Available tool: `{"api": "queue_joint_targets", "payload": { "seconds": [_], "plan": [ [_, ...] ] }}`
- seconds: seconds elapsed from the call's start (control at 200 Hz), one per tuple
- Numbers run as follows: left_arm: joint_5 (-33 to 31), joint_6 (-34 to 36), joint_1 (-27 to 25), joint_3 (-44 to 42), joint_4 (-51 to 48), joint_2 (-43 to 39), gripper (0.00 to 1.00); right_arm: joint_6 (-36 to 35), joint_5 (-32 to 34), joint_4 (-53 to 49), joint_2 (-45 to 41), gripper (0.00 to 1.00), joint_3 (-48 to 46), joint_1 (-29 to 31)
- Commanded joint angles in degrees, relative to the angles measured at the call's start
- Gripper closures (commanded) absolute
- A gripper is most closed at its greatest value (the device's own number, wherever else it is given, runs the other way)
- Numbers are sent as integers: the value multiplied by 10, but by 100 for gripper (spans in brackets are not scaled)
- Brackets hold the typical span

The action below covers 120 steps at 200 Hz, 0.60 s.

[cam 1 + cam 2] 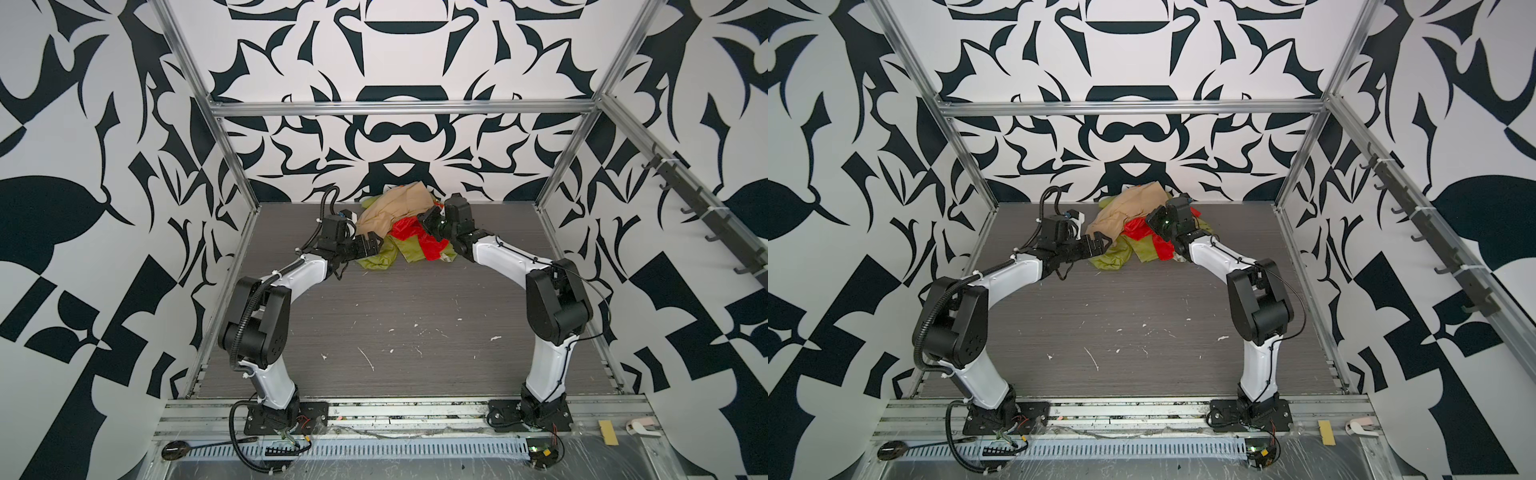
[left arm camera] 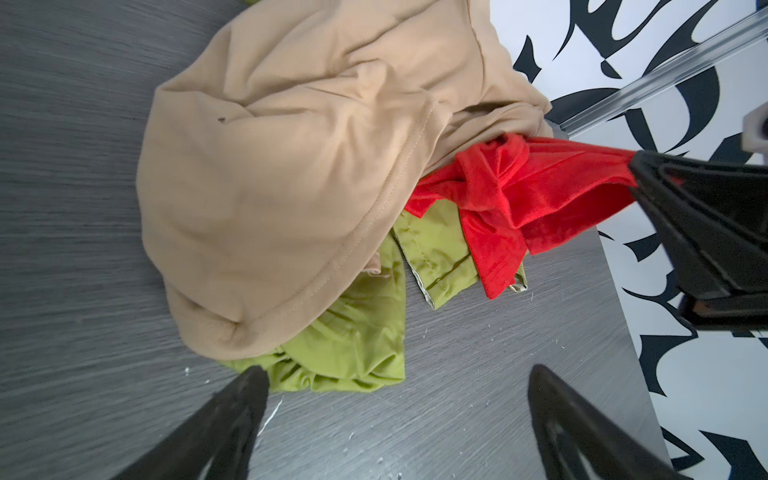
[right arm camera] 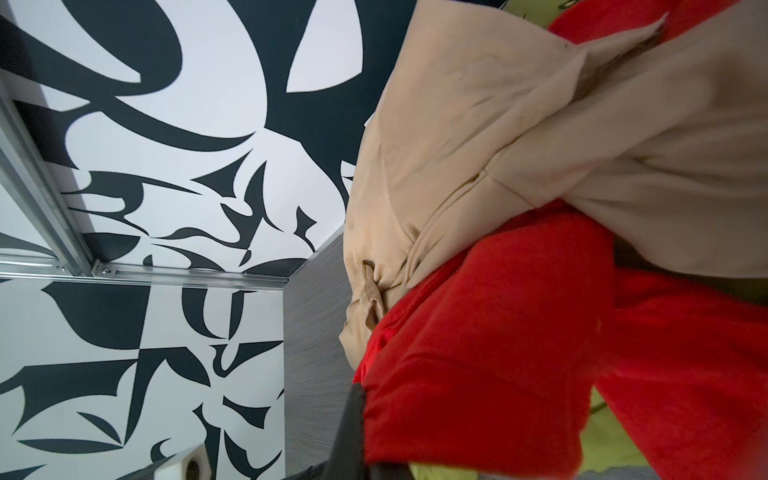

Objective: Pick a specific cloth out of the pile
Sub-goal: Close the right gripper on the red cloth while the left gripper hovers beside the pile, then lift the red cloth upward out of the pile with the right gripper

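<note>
The pile [image 1: 395, 208], with most of its layers partly buried and both grippers only partly seen.

Part of the cloth [image 2: 519, 195], the bright red one, is covered by the tan-beige cloth [image 2: 291, 166], and its stretched end is lost between the closed jaws of the right gripper [image 2: 638, 178], whose body is cut off by the edge of the left wrist view. The olive-green cloth [image 2: 353, 345] is largely buried under both. The fingers of the left gripper [image 2: 397, 374] are cropped at their bases. In both top views the right gripper's fingertips are in view.
</note>
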Motion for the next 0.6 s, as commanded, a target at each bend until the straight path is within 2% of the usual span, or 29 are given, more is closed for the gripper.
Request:
{"api": "queue_joint_targets", "payload": {
  "seconds": [0.0, 0.295, 0.595],
  "plan": [
    [-4, 5, 3, 8, -9, -25, 0, -23, -13, 12, -23, 100, 27, 3],
    [-7, 5, 3, 9, -10, -36, 0, -40, -20, 2, -32, 100, 43, 4],
    [-1, 6, 6, 15, -11, -36, 1, -99, -27, -22, -34, 100, 82, 4]
  ]
}}
